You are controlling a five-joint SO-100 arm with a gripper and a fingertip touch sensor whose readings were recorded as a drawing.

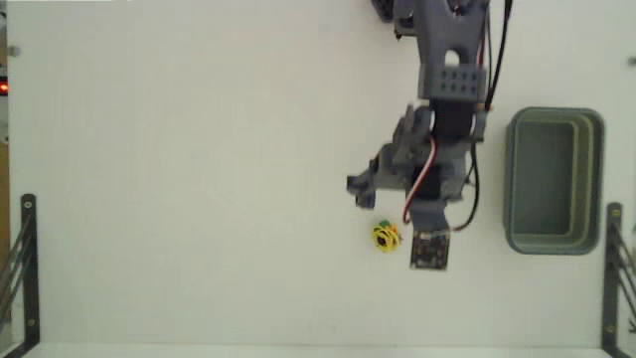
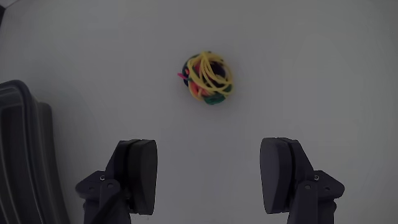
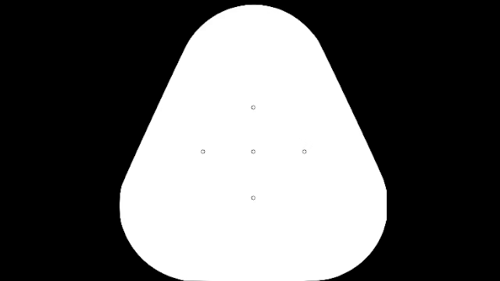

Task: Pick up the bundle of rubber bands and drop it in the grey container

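Rubber bands waited loose on the surface, claw spread wide and empty above them.

From the wrist view, the claw (image 2: 208,177) had its two dark fingers (image 2: 140,174) well apart with nothing between them, and the bundle of rubber bands (image 2: 208,78) lay just beyond, roughly centred on the gap. Farther off, in the fixed view, the grey container (image 1: 554,181) sat well apart to the right. To my eye the clump was small and springy, so a shallow or off-centre close could have squeezed it out sideways or caught only a loop or two.
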